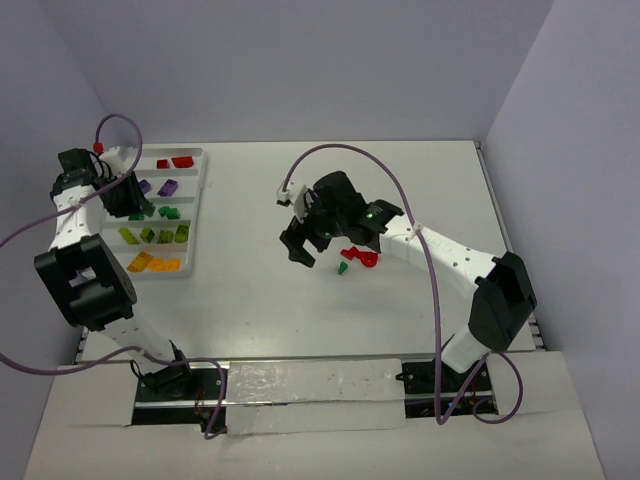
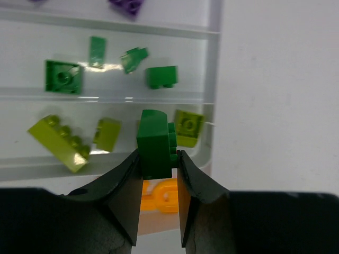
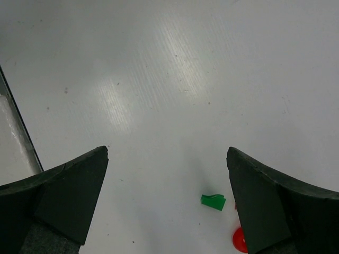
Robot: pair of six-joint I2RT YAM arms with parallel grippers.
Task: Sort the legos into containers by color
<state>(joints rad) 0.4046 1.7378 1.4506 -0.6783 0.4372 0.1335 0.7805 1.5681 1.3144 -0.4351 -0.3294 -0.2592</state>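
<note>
The white tray [image 1: 198, 204] lies at the far left, its containers holding red, purple, dark green, lime and orange legos in rows. My left gripper [image 1: 127, 196] hovers over it, shut on a dark green lego [image 2: 154, 143] held upright between the fingers. Below it are the lime container [image 2: 107, 133] and the dark green container [image 2: 161, 76]. Near the table's middle, my right gripper [image 3: 167, 153] stands wide open and holds nothing. A small green lego [image 3: 213, 201] and a red lego [image 3: 239, 241] lie on the table close to its right finger, also visible from above as the green lego [image 1: 342, 268] and the red lego [image 1: 362, 257].
Pale walls close in the table at the back and on both sides. A purple cable [image 1: 350, 150] arches over the right arm and another loops round the left arm [image 1: 115, 120]. An orange lego [image 2: 161, 194] shows below the left fingers.
</note>
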